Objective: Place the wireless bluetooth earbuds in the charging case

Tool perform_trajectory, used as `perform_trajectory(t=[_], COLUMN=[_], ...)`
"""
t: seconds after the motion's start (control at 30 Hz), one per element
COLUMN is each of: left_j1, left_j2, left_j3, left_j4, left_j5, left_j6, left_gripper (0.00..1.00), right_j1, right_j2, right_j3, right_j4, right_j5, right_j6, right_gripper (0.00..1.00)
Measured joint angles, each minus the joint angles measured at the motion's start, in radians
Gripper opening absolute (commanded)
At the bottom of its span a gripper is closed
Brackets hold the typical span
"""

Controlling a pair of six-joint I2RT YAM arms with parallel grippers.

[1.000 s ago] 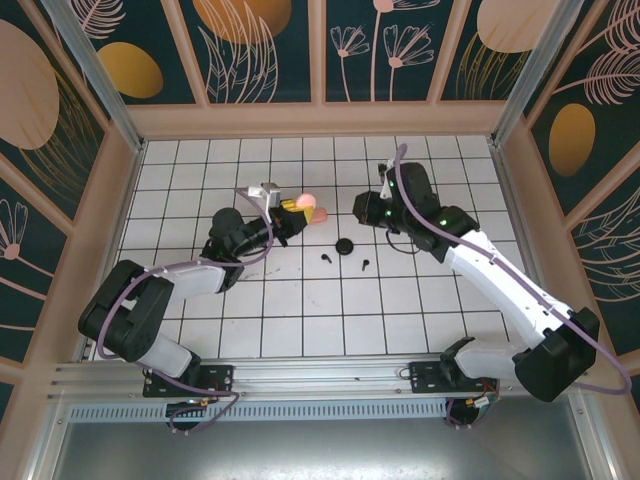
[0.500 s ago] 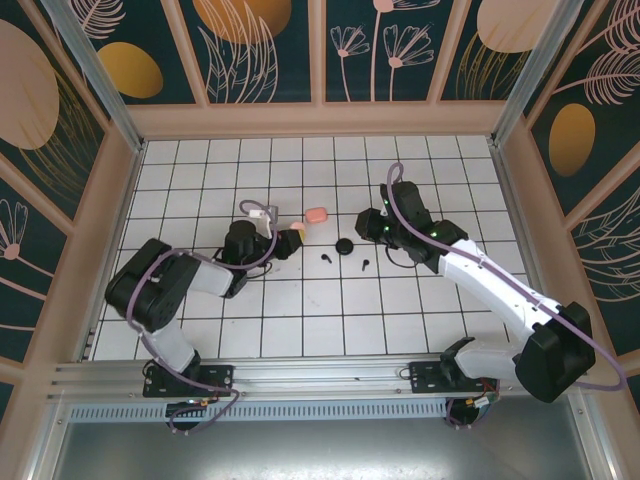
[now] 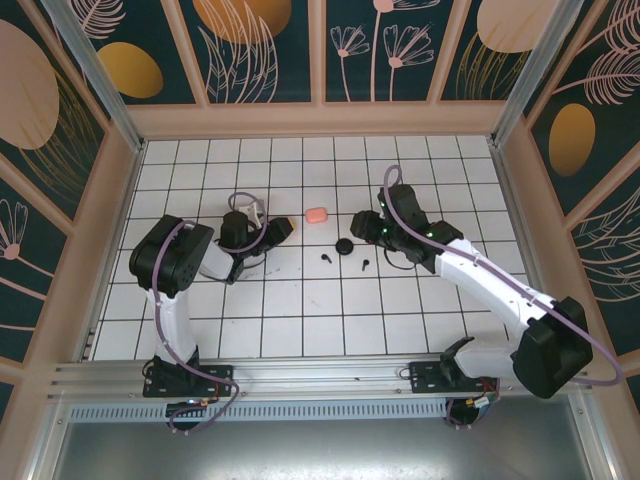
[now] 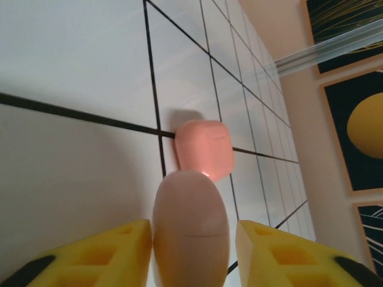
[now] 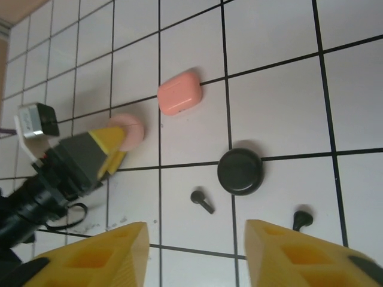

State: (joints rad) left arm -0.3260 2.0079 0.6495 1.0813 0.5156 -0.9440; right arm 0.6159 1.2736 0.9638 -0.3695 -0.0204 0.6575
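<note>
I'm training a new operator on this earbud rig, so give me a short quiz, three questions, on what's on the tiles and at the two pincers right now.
1. True or false: the black earbuds already sit inside the round black case.
2. What sits within the left pincer? A) a pink rounded object B) a black earbud C) nothing
3. Fill in: the right pincer stands ___, with nothing inside it.

Key:
1. False; they lie on the tiles beside it.
2. A; the pink rounded object.
3. Open.
</note>
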Motion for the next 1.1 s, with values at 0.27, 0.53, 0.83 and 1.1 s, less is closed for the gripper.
perform_trajectory(t=[0.27, 0.53, 0.83, 1.1], left_j1=[0.071, 0.105, 0.105, 0.105], left_j2=[-0.025, -0.259, -0.536, -0.671], left_j3=[-0.003, -0.013, 0.087, 0.100], left_j4=[0.021, -0.235, -0.466, -0.529], left_j5=[0.022, -0.042, -0.150, -0.261], left_j6=[-0.004, 0.135, 0.320, 0.369], left_gripper=[0.74, 0.76, 0.78, 0.99], right_j1=[0.006, 0.006, 0.006, 0.019], right_j2=[0.076, 0.175, 0.423, 0.578], right_j3=[0.000, 0.066, 0.187, 0.304], right_j4=[-0.010, -0.057, -0.122, -0.159], right_j5=[0.024, 0.058, 0.077, 0.080], right_j6=[-0.004, -0.067, -0.212, -0.246], right_gripper=[0.64, 0.68, 0.69, 0.70])
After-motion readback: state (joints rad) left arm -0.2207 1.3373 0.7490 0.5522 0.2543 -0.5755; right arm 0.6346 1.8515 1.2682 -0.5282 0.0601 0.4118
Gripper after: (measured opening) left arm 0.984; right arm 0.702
